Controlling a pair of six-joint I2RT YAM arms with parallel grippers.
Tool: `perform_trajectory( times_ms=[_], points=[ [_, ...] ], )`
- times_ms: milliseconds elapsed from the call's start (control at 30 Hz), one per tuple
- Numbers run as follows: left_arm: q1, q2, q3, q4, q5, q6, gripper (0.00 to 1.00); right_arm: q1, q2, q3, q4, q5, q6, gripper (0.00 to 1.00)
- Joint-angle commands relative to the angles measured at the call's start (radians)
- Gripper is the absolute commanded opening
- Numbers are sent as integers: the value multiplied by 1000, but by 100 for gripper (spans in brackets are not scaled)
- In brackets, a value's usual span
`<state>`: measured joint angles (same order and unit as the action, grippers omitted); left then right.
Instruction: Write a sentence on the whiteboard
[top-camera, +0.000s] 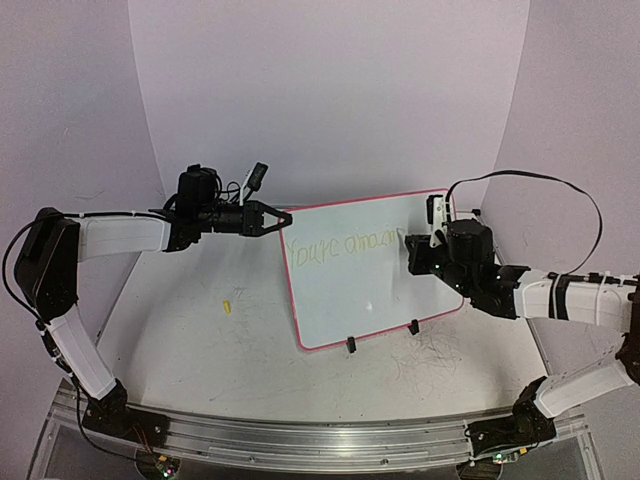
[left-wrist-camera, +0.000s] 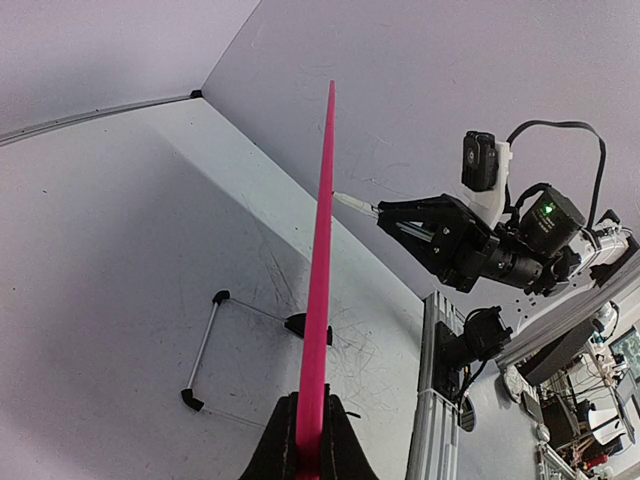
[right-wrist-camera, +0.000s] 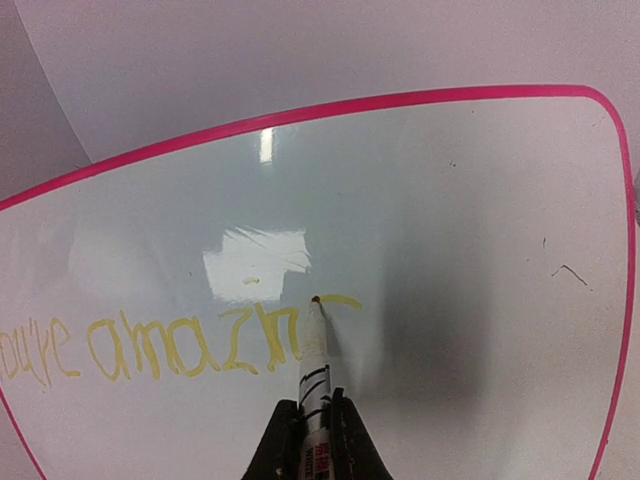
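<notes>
The whiteboard (top-camera: 370, 295) stands tilted on two black clip feet (top-camera: 351, 346) at mid-table. My left gripper (top-camera: 283, 219) is shut on its upper left pink edge, which shows edge-on in the left wrist view (left-wrist-camera: 320, 260) between my fingertips (left-wrist-camera: 310, 415). My right gripper (top-camera: 412, 252) is shut on a white marker (right-wrist-camera: 318, 365) and holds its tip against the board face (right-wrist-camera: 480, 200). The sentence (right-wrist-camera: 150, 345) in yellow reads "You're amazin", with a short fresh stroke at the tip. It also shows in the top view (top-camera: 340, 247).
A small yellow piece (top-camera: 227, 304) lies on the table left of the board. Old scribble marks (top-camera: 430, 350) cover the table near the feet. An aluminium rail (top-camera: 300, 440) runs along the near edge. Flat white walls stand behind and at the sides.
</notes>
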<state>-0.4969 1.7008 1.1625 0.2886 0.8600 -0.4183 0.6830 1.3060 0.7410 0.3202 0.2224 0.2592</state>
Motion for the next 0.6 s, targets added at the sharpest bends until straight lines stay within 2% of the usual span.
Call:
perform_trajectory(
  times_ms=[0, 333, 567],
  points=[
    [-3, -35, -4, -21, -17, 15, 0, -5, -17, -7, -25, -31, 6, 0],
    [-3, -29, -2, -21, -17, 13, 0, -4, -52, -55, -60, -13, 32, 0],
    [-5, -27, -3, -22, -17, 13, 0, -5, -44, -31, -51, 43, 32, 0]
  ],
)
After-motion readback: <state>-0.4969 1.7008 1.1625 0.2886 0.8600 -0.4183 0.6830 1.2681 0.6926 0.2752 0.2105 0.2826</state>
